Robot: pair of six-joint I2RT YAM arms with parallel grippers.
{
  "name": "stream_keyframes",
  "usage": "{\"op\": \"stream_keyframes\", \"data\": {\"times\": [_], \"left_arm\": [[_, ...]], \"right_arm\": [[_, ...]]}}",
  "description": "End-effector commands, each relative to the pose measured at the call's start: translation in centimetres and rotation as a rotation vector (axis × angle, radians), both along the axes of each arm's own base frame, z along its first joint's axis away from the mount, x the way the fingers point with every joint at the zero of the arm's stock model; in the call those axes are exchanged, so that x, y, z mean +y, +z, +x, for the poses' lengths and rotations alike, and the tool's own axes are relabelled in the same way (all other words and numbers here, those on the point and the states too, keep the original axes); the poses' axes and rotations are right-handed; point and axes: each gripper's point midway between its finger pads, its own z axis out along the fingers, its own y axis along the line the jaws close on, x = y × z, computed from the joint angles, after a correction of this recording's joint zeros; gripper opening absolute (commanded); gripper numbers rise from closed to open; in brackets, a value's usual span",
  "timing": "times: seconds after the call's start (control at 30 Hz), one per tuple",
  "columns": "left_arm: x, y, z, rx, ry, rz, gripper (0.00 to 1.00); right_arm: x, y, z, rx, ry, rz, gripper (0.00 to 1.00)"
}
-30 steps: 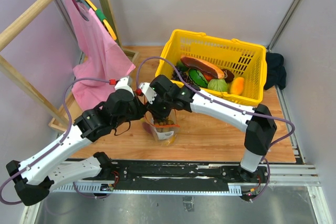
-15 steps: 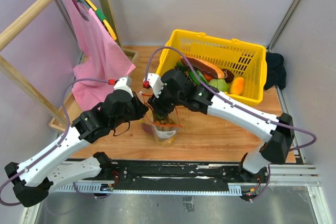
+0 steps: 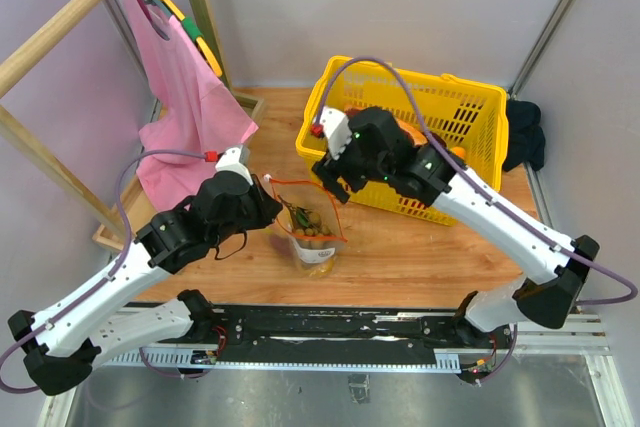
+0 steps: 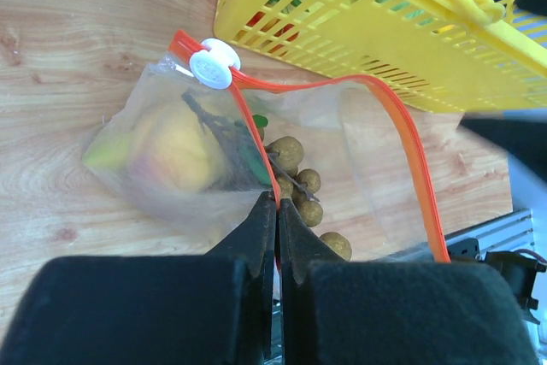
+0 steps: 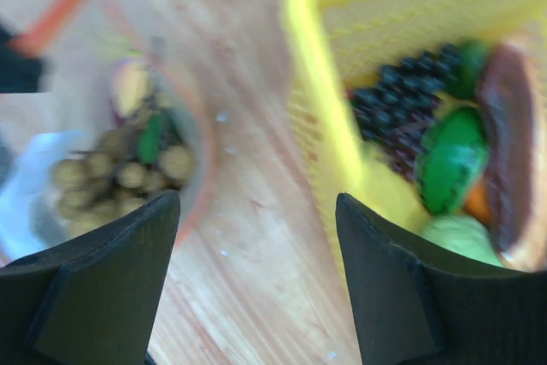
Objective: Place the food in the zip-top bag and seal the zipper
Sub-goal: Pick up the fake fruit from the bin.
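Observation:
The clear zip-top bag [image 3: 312,229] stands open on the wooden table, its red zipper strip [image 4: 408,138] curving round the mouth, with a white slider [image 4: 214,63] at one end. Inside lie an orange-yellow peach [image 4: 184,147] and a cluster of tan balls [image 4: 303,190]. My left gripper [image 4: 278,198] is shut on the near zipper strip and holds the mouth up. My right gripper [image 3: 335,175] is open and empty, raised between the bag and the yellow basket. In the right wrist view the bag's contents [image 5: 128,173] blur at left.
The yellow mesh basket [image 3: 478,97] stands at the back right with a purple-brown eggplant, dark grapes [image 5: 410,96] and green vegetables [image 5: 449,160]. A pink cloth [image 3: 180,97] hangs on a wooden rack at left. A dark cloth [image 3: 525,132] lies beside the basket.
My right gripper has let go over the bag, lifted out of its mouth and swung back right toward the basket. The left gripper keeps its hold on the strip.

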Motion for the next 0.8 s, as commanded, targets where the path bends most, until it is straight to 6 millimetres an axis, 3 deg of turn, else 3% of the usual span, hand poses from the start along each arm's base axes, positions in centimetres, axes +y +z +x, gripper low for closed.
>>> {"op": "stream_keyframes", "data": {"times": [0.0, 0.23, 0.5, 0.77], "left_arm": [[0.2, 1.3, 0.3, -0.048, 0.017, -0.029, 0.01], [0.5, 1.7, 0.5, -0.064, 0.03, -0.025, 0.0], [0.7, 2.7, 0.9, -0.094, 0.041, -0.023, 0.01], [1.4, 3.3, 1.3, -0.126, 0.074, -0.023, 0.0]], "right_arm": [[-6.6, 2.0, 4.3, -0.039, -0.235, -0.043, 0.77], [-13.8, 1.0, 9.1, 0.03, -0.497, -0.048, 0.84], [-20.6, -2.9, 12.8, 0.148, -0.716, -0.085, 0.9], [-24.1, -8.2, 14.8, 0.252, -0.821, -0.157, 1.0]]}}
